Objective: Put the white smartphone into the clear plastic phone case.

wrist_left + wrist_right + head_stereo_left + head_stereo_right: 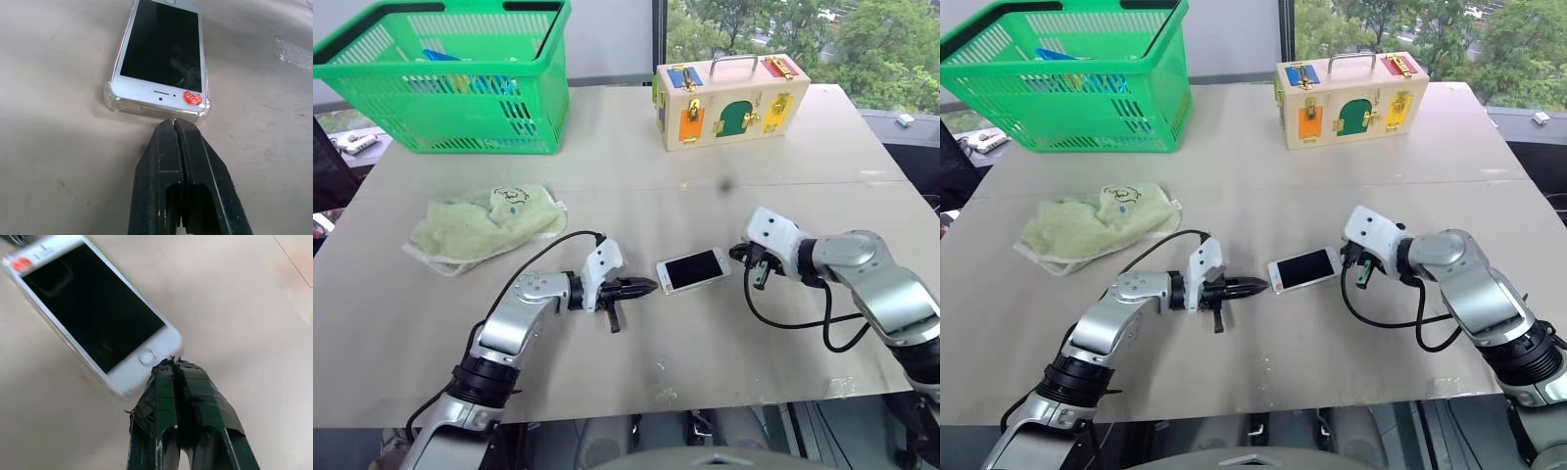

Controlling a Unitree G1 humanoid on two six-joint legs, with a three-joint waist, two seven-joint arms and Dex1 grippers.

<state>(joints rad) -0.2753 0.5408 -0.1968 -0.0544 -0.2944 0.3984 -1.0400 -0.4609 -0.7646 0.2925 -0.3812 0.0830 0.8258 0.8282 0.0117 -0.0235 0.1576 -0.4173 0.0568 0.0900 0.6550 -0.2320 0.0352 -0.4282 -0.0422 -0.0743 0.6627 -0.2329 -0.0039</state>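
Note:
The white smartphone (693, 269) lies screen up in the middle of the table, a red sticker at one end. It sits inside the clear plastic phone case (146, 106), whose glossy rim wraps its end and sides. My left gripper (651, 286) is shut, with its tip against the case's sticker end (174, 125). From the other side, my right gripper (744, 253) is shut as well, its tip at the home-button end of the phone (93, 303). Neither gripper holds anything.
A green basket (450, 78) stands at the far left and a wooden latch box (729, 98) at the far centre. A pale green towel (484, 225) lies left of the phone. The table's front edge (636, 416) runs close below both arms.

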